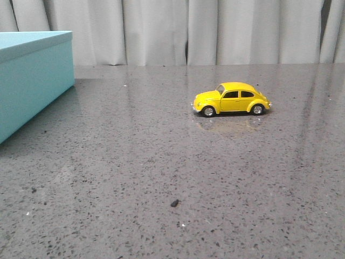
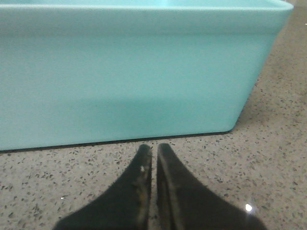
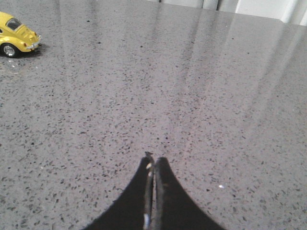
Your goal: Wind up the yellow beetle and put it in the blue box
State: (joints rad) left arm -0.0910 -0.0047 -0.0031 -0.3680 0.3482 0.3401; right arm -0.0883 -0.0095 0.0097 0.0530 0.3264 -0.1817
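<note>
Two closed grippers, neither holding anything. My left gripper point(image 2: 154, 152) sits low on the speckled table point(image 1: 161, 172), fingers pressed together, just short of the blue box point(image 1: 32, 81), which is open. Well to the right of the box stands the yellow beetle point(image 1: 232, 99), on its wheels, nose toward the box. My right gripper point(image 3: 154, 163) is clenched empty, the beetle off to one side. I judge the risk is nudging the car so it rolls away.
</note>
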